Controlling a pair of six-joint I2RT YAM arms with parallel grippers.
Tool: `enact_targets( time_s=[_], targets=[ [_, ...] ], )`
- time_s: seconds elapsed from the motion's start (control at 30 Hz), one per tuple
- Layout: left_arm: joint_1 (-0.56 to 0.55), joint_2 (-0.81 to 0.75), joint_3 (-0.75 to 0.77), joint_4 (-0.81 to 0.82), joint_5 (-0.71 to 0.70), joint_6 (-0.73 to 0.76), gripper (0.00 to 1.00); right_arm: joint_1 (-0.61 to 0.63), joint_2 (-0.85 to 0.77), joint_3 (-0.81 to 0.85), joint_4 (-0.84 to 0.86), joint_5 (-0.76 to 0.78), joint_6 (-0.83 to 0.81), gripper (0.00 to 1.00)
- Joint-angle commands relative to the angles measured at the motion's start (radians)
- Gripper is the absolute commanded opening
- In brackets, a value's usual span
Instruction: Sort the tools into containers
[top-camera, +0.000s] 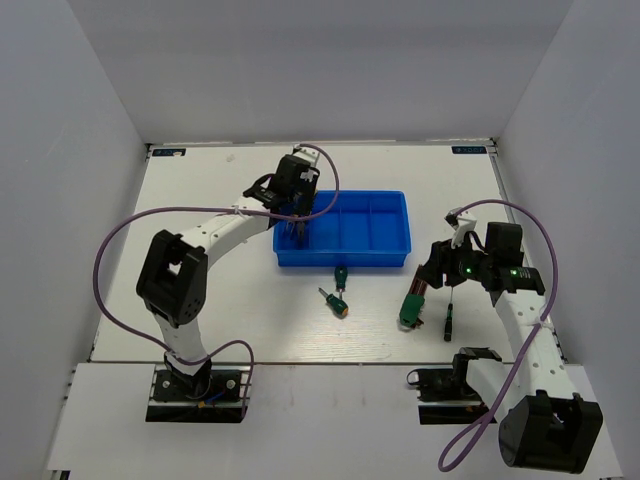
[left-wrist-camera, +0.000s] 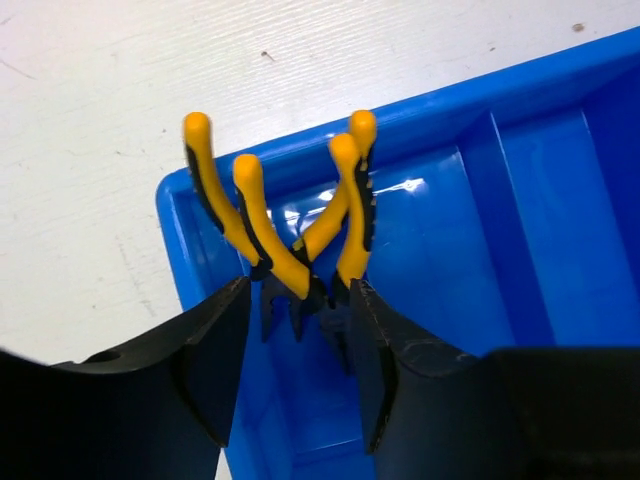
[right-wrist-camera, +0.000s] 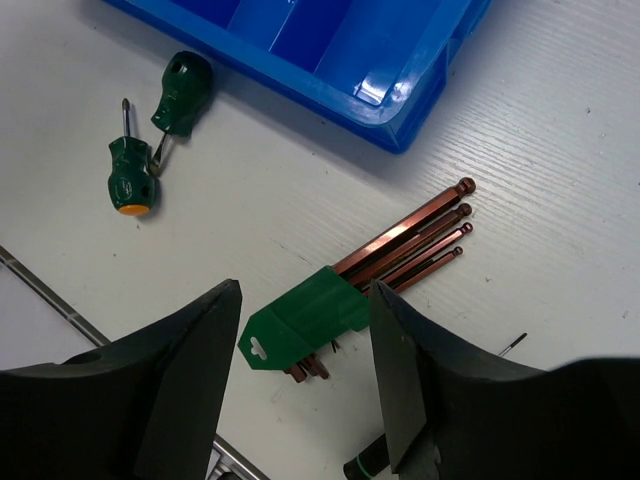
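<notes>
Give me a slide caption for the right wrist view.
Open right gripper over the green-holdered hex-key set; blue tray and two green screwdrivers beyond.

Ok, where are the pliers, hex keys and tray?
pliers (left-wrist-camera: 352, 245), left wrist view, yellow handle.
hex keys (right-wrist-camera: 305, 320), right wrist view, green holder.
tray (top-camera: 370, 258), top view, near wall.

No legible text, brand, number or sign anywhere. Only two small blue labels on the table (top-camera: 250, 320) at its far edge: far-left label (top-camera: 166, 152) and far-right label (top-camera: 470, 149), both too small to read. No print to be made out on the green hex-key holder (right-wrist-camera: 305, 320) or the blue tray (top-camera: 343, 258).
</notes>
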Motion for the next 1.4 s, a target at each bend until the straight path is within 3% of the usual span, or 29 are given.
enact_targets(
  time_s=[0.0,0.07,0.1,0.13,0.17,0.27,0.3,0.33,0.37,0.4,0.43,0.47,0.5,0.6,0.77,0.97,1.37],
  targets=[
    [-0.004,-0.019,0.018,0.003,-0.041,-0.005,0.55,0.000,-0.007,0.033,0.009,-0.006,-0.014,0.60],
    [-0.004,-0.030,0.029,-0.011,-0.041,-0.005,0.55,0.000,-0.010,0.033,0.004,-0.019,-0.018,0.33],
    [-0.004,-0.050,0.029,-0.020,-0.041,-0.005,0.36,0.003,-0.007,0.030,0.007,-0.025,-0.033,0.08],
    [-0.013,-0.066,0.029,-0.020,-0.022,-0.005,0.19,0.003,-0.014,0.024,0.006,-0.032,-0.043,0.00],
    [-0.013,-0.088,0.029,-0.020,-0.010,-0.005,0.02,0.005,-0.014,0.016,0.007,-0.040,-0.053,0.00],
    [-0.024,-0.210,-0.008,-0.048,0.091,-0.051,0.00,0.008,0.031,0.014,-0.014,-0.023,-0.078,0.00],
    [-0.033,-0.250,-0.073,-0.039,0.182,-0.060,0.00,0.009,0.055,0.031,-0.069,-0.007,-0.090,0.00],
    [-0.033,-0.333,-0.110,-0.039,0.224,-0.072,0.03,0.009,0.100,0.100,-0.142,0.007,-0.125,0.04],
    [-0.044,-0.373,-0.145,-0.039,0.257,-0.106,0.13,0.012,0.140,0.119,-0.172,0.020,-0.135,0.38],
    [-0.044,-0.408,-0.207,-0.068,0.310,-0.123,0.25,0.012,0.169,0.139,-0.228,0.065,-0.141,0.52],
    [-0.044,-0.442,-0.238,-0.082,0.326,-0.138,0.45,0.018,0.182,0.145,-0.245,0.079,-0.158,0.60],
    [-0.056,-0.508,-0.267,-0.094,0.337,-0.154,0.50,0.024,0.206,0.153,-0.265,0.096,-0.184,0.70],
    [-0.065,-0.540,-0.328,-0.103,0.347,-0.187,0.53,0.029,0.228,0.156,-0.297,0.107,-0.184,0.86],
    [-0.085,-0.663,-0.441,-0.112,0.357,-0.241,0.63,0.041,0.281,0.165,-0.339,0.156,-0.161,0.90],
    [-0.095,-0.790,-0.532,-0.112,0.338,-0.270,0.63,0.113,0.340,0.142,-0.302,0.224,-0.107,0.90],
    [-0.113,-0.803,-0.555,-0.112,0.338,-0.280,0.63,0.186,0.394,0.082,-0.189,0.227,0.055,0.90],
    [-0.131,-0.832,-0.586,-0.094,0.338,-0.319,0.63,0.250,0.450,0.059,-0.051,0.411,0.436,0.90]
  ],
)
